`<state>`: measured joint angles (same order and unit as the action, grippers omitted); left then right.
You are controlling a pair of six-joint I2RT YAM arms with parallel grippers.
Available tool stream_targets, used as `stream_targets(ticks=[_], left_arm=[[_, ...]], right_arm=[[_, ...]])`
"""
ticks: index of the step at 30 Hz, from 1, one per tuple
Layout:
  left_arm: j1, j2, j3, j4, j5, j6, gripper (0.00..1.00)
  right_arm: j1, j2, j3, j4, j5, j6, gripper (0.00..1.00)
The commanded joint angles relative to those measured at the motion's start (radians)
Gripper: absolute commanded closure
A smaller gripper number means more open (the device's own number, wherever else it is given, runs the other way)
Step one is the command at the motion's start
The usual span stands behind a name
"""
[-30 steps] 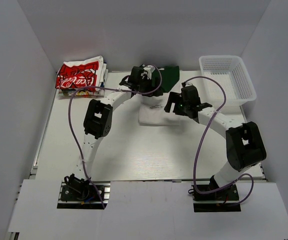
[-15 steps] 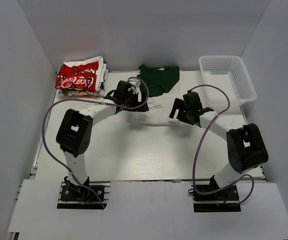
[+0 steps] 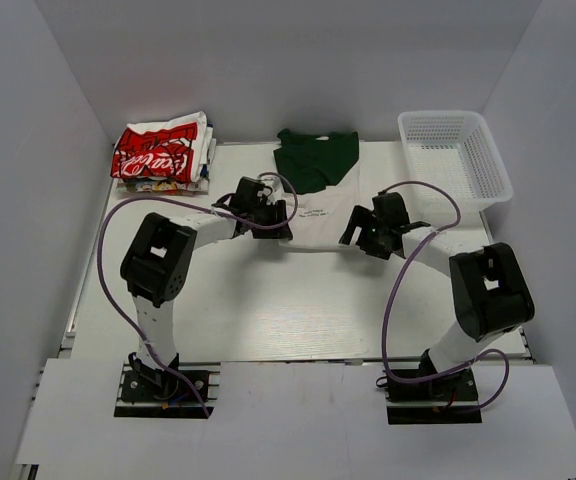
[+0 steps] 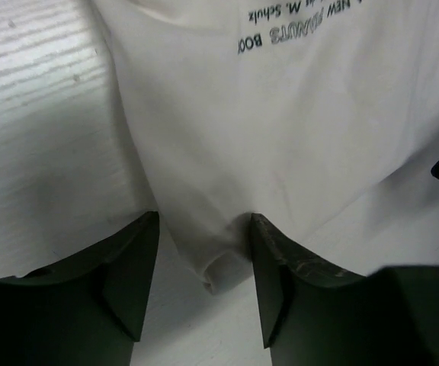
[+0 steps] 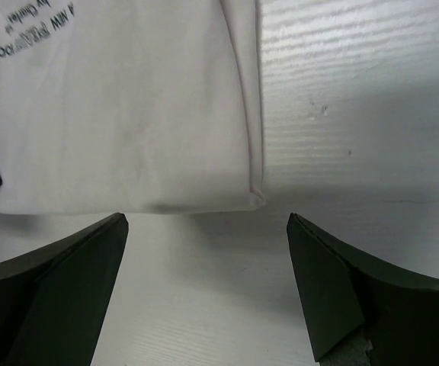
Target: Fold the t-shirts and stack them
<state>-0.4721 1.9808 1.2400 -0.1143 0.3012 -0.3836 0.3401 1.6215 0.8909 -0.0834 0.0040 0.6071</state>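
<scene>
The white tee with dark green sleeves lies folded at the back middle of the table, its green part to the rear. My left gripper is at its near left corner, jaws open. In the left wrist view the tee's corner lies between the fingers of the gripper, unclamped. My right gripper is open wide just short of the tee's near right corner, and the gripper is empty. The stack of folded tees, the top one white with red print, sits at the back left.
A white mesh basket stands at the back right. White walls close in the table on the left, back and right. Purple cables loop over both arms.
My left gripper has come from the back by the green sleeve down to the tee's near left corner. My right gripper has shifted slightly nearer. The green part now shows in full.
</scene>
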Motion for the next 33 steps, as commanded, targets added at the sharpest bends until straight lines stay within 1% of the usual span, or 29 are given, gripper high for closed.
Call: stream_targets(ticks=[1, 3, 4, 5, 7, 9, 15, 16, 17, 18, 19, 20, 21, 22, 23, 24, 25, 27, 28, 29, 30, 31, 32, 33], left_arm=[[-0.005, -0.005, -0.016, -0.033, 0.032, 0.028, 0.4], [-0.016, 0.004, -0.016, -0.033, 0.032, 0.037, 0.41], [-0.016, 0.004, -0.025, -0.033, 0.042, 0.037, 0.46], [-0.016, 0.004, -0.037, -0.033, 0.065, 0.037, 0.46], [-0.016, 0.004, -0.063, -0.033, 0.065, 0.037, 0.46], [-0.016, 0.004, -0.073, -0.033, 0.046, 0.037, 0.45], [-0.007, 0.004, -0.083, -0.033, 0.036, 0.037, 0.45], [-0.007, 0.015, -0.083, -0.033, 0.036, 0.037, 0.48], [-0.007, 0.015, -0.083, -0.033, 0.047, 0.037, 0.57], [-0.007, 0.024, -0.071, -0.033, 0.047, 0.037, 0.61], [-0.007, 0.024, -0.071, -0.045, 0.058, 0.037, 0.65], [-0.007, 0.024, -0.062, -0.045, 0.07, 0.037, 0.73], [-0.007, 0.024, -0.062, -0.056, 0.07, 0.037, 0.77], [-0.007, 0.012, -0.071, -0.056, 0.079, 0.037, 0.81], [-0.016, 0.001, -0.071, -0.07, 0.093, 0.037, 0.91], [-0.016, -0.026, -0.082, -0.079, 0.113, 0.037, 0.96], [-0.016, -0.045, -0.082, -0.079, 0.133, 0.037, 0.99], [-0.028, -0.115, -0.118, -0.091, 0.214, 0.046, 1.0], [-0.037, -0.146, -0.131, -0.102, 0.225, 0.037, 1.0], [-0.046, -0.178, -0.143, -0.125, 0.225, 0.037, 1.0], [-0.046, -0.242, -0.166, -0.143, 0.225, 0.037, 1.0], [-0.062, -0.243, -0.177, -0.165, 0.225, 0.026, 1.0], [-0.062, -0.313, -0.201, -0.192, 0.243, 0.026, 1.0], [-0.088, -0.351, -0.214, -0.205, 0.268, 0.011, 1.0]], right_arm=[[-0.015, 0.026, -0.035, 0.045, -0.091, 0.011, 0.09], [-0.012, 0.043, -0.047, 0.062, -0.108, 0.011, 0.14], [-0.015, 0.047, -0.05, 0.065, -0.139, 0.014, 0.16], [-0.013, 0.054, -0.056, 0.07, -0.147, 0.017, 0.16], [-0.016, 0.06, -0.067, 0.07, -0.154, 0.02, 0.18], [-0.013, 0.061, -0.083, 0.109, -0.142, 0.031, 0.19], [-0.013, 0.101, -0.064, 0.112, -0.104, 0.045, 0.24], [-0.016, 0.106, -0.06, 0.111, -0.095, 0.049, 0.26], [-0.016, 0.107, -0.061, 0.109, -0.09, 0.054, 0.26], [-0.016, 0.11, -0.061, 0.102, -0.09, 0.06, 0.28], [-0.021, 0.112, -0.064, 0.096, -0.087, 0.063, 0.36], [-0.018, 0.103, -0.066, 0.094, -0.085, 0.072, 0.42], [-0.019, 0.098, -0.079, 0.099, -0.084, 0.075, 0.48], [-0.023, 0.089, -0.084, 0.099, -0.085, 0.076, 0.73], [-0.02, 0.065, -0.09, 0.1, -0.088, 0.069, 0.86], [-0.019, 0.051, -0.099, 0.099, -0.123, 0.047, 0.97], [-0.018, 0.02, -0.102, 0.085, -0.13, 0.027, 1.0], [-0.009, -0.07, -0.13, 0.085, -0.162, 0.005, 1.0], [-0.001, -0.095, -0.162, 0.038, -0.173, -0.001, 1.0], [0.002, -0.127, -0.196, 0.027, -0.189, -0.004, 1.0], [0.01, -0.232, -0.226, -0.027, -0.202, -0.015, 1.0], [0.014, -0.268, -0.249, -0.048, -0.205, -0.018, 1.0], [0.017, -0.308, -0.26, -0.073, -0.211, -0.02, 1.0], [0.022, -0.425, -0.27, -0.123, -0.213, -0.023, 1.0]])
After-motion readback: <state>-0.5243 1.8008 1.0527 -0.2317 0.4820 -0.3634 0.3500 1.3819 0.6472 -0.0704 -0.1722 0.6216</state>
